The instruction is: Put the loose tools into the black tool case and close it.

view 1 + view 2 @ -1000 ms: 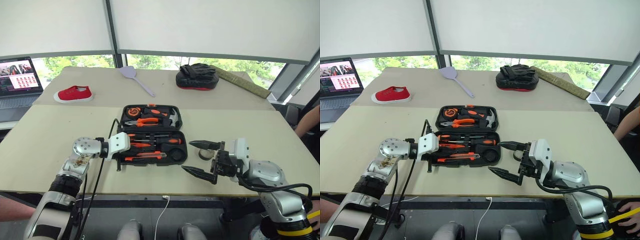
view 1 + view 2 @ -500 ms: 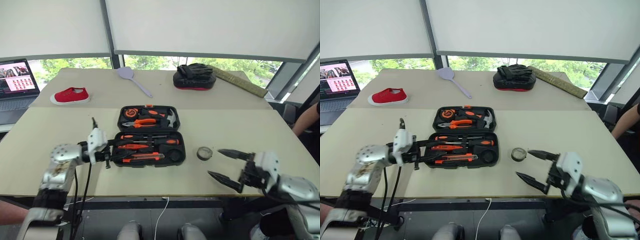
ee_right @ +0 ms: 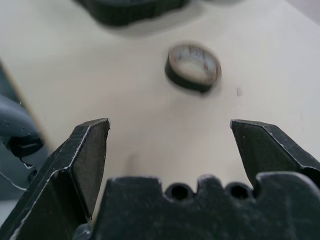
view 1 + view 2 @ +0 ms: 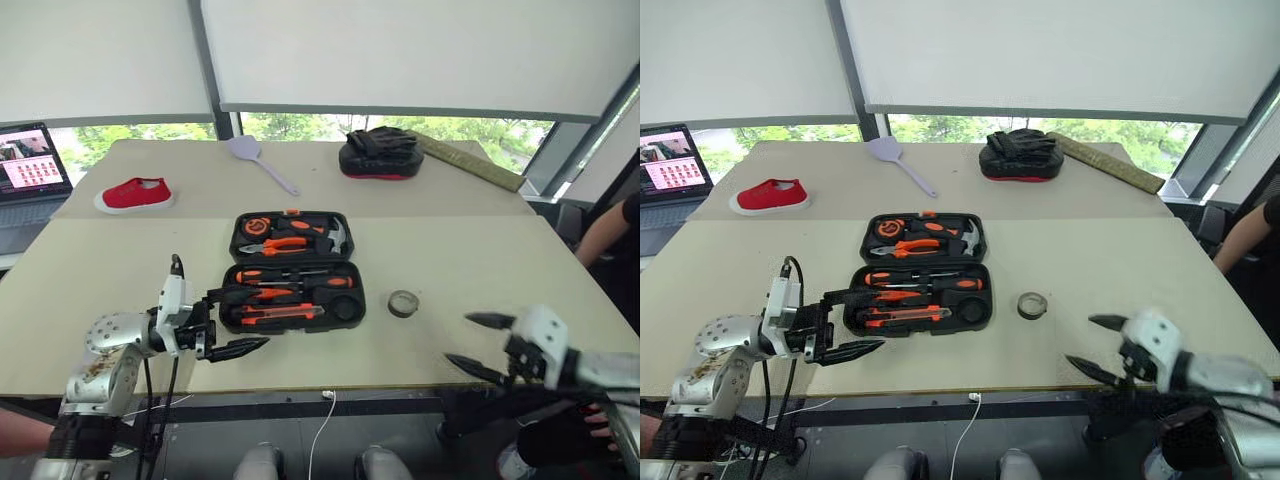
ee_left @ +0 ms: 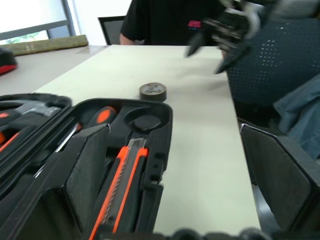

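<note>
Tape roll (image 4: 403,303) lies on the table (image 4: 480,270) beside the open tool case (image 4: 292,282), both grippers' jaws wide and empty.

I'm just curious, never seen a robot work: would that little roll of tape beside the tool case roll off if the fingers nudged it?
Probably not: the tape roll lies flat on its side on the table, so a nudge would likely slide it. It looks small and light. Tipped onto its edge, it could roll.
</note>
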`<state>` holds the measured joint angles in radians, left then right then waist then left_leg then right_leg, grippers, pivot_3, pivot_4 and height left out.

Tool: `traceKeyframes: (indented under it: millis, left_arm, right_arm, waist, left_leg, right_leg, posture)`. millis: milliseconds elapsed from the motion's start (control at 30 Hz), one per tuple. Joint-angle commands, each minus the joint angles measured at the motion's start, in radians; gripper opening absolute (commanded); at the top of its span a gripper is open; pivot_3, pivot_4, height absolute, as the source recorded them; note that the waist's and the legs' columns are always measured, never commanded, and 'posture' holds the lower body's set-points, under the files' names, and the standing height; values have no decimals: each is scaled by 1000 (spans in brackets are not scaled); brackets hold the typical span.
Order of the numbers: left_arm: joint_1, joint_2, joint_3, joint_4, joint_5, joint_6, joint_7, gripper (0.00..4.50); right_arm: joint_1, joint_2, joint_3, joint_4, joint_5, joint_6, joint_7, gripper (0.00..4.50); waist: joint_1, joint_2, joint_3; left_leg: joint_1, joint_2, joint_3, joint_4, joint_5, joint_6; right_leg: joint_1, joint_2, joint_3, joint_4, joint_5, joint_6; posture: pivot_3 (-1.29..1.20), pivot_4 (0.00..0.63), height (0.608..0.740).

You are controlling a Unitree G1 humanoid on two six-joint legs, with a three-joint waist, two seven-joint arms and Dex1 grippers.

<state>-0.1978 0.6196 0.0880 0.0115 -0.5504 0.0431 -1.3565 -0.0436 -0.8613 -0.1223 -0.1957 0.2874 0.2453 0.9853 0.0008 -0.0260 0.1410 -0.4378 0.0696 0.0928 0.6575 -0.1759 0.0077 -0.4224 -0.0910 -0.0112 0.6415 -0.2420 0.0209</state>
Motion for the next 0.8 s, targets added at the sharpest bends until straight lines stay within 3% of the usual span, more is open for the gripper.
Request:
traceKeyframes:
  millis: [33,333,500,800]
  left_arm:
    - [-18,-9,-8,-32,3,-5,13,4487]
    - [-34,-25,-24,-41,17,-25,25,4487]
    - [-14,-23,-16,-58,23,-33,48,4500]
    - [16,-22,-15,-83,30,-43,74,4500]
  right_arm:
    - [-160,-16,142,-15,-53,161,13,4500]
    - [-391,35,334,94,-162,225,35,4500]
    - [-423,23,379,110,-191,271,72,3161]
    - [-472,27,414,188,-231,252,112,7]
  waist:
    - [1,0,0]
    - [11,-1,1]
    - [11,-1,1]
    - [10,-1,1]
  left_leg:
    - [0,0,0,0,0,0]
    - [-4,-2,0,0,-2,2]
    - [-4,-2,0,0,-2,2]
    - [-4,-1,0,0,-2,2]
  right_leg:
    - [0,0,0,0,0,0]
    - [-1,-1,0,-1,2,-1]
    - [-1,-1,0,-1,4,3]
    - [-2,-1,-1,-1,3,0]
  posture:
    - [0,150,740]
    - [0,150,740]
    - [0,150,740]
    - [0,150,740]
